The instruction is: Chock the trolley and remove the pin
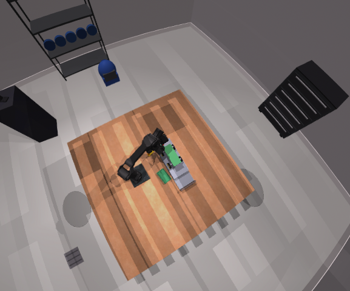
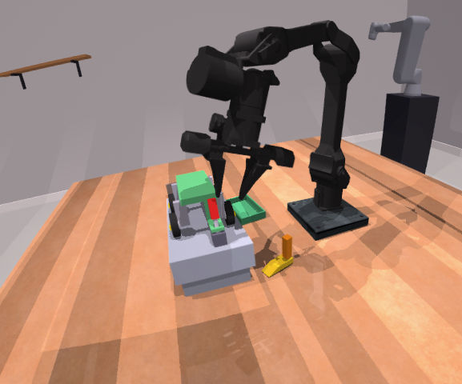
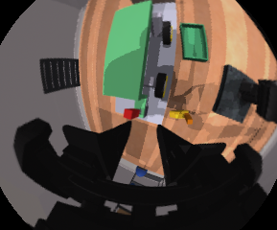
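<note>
The trolley (image 2: 193,188) (image 1: 172,155) (image 3: 126,52) has a green top and black wheels. It stands on the grey ramp (image 2: 206,256) (image 1: 182,180). The red-headed stop pin (image 2: 213,208) (image 3: 132,113) sits at the trolley's uphill end. My gripper (image 2: 229,194) (image 3: 145,126) is open with nothing between the fingers. It hangs just above the pin, with the left fingertip close over the red head. The yellow chock (image 2: 278,264) (image 1: 150,153) (image 3: 179,115), with its orange handle (image 2: 287,246), lies on the table beside the ramp, apart from the wheels. The green tray (image 2: 252,218) (image 1: 163,176) (image 3: 184,41) lies beside the ramp and holds nothing.
My arm's base plate (image 2: 326,217) (image 1: 140,176) is bolted to the wooden table near the tray. A grey robot on a black pedestal (image 2: 408,124) stands off the table. A black cabinet (image 1: 303,97) and a shelf rack (image 1: 65,40) stand on the floor.
</note>
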